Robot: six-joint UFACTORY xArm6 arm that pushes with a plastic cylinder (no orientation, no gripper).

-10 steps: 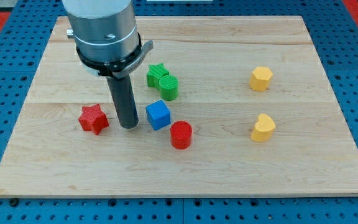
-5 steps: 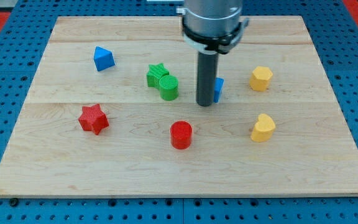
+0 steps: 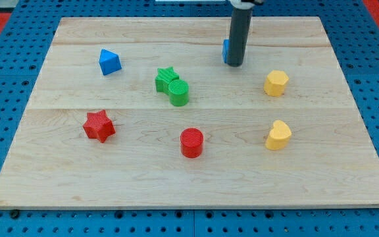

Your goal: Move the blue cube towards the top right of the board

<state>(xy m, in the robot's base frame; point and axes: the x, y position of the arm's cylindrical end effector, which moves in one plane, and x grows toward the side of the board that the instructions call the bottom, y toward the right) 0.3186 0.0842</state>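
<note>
My tip (image 3: 235,64) hides most of the blue cube (image 3: 226,51), apparently touching it, near the surface's (image 3: 347,164) top. There is no gripper. Elsewhere: two red blocks, two green, two yellow, one blue.

A single camera looks down at a slant from beyond the worktop's (image 3: 196,178) bottom edge, facing its top. It sits far enough back to take in the whole board with strips of blue pegboard (image 3: 5,131) around it.
</note>
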